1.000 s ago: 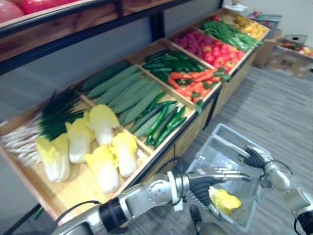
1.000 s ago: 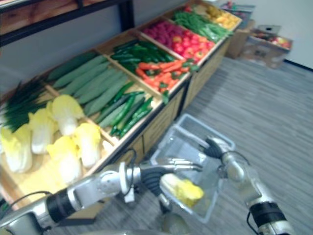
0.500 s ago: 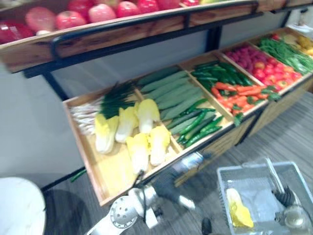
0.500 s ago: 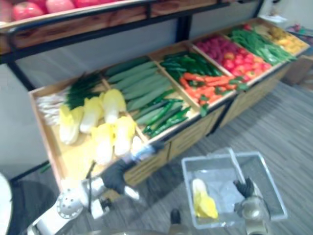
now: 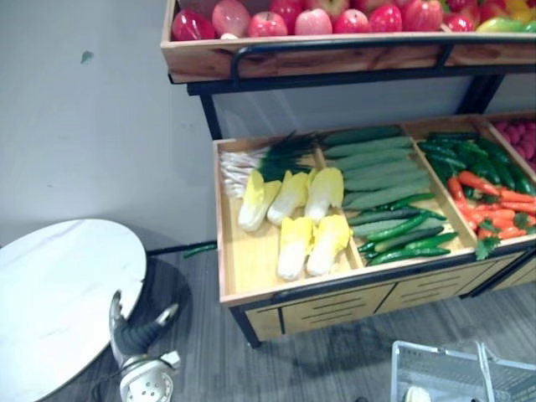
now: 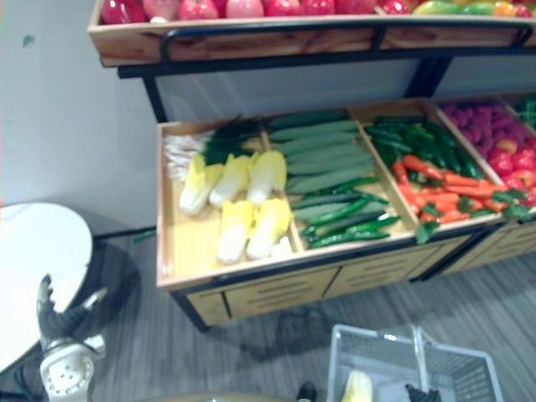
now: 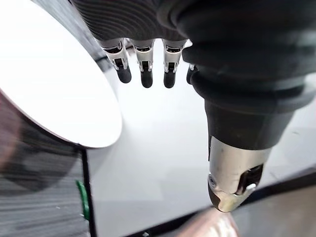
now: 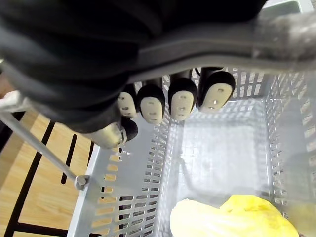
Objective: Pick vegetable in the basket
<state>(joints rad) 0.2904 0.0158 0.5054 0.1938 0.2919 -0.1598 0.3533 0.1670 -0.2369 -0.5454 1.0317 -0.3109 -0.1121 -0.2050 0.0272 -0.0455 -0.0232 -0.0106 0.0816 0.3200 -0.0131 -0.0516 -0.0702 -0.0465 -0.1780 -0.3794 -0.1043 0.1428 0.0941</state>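
A grey wire basket [image 6: 377, 332] hangs low at the right, in front of the vegetable stand. A yellow napa cabbage [image 8: 232, 218] lies on its bottom, also seen as cabbage [image 6: 358, 388] in the right eye view. My right hand [image 8: 180, 101] is shut on the basket's handle [image 8: 222, 47], fingers curled round the grey bar. My left hand [image 5: 134, 335] is at the lower left beside the round table, fingers straight and spread, holding nothing. Its fingers [image 7: 143, 66] point past the table's edge.
The wooden stand [image 5: 251, 268] holds more napa cabbages [image 5: 306, 243], spring onions [image 5: 251, 159], cucumbers [image 5: 368, 167] and carrots [image 5: 494, 193]. Apples [image 5: 310, 17] fill the upper shelf. A round white table [image 5: 59, 285] stands at the left. Grey striped floor lies between table and basket.
My left hand let go of the cabbage, which now lies in the basket, and drew back left to the round table. The camera has swung left.
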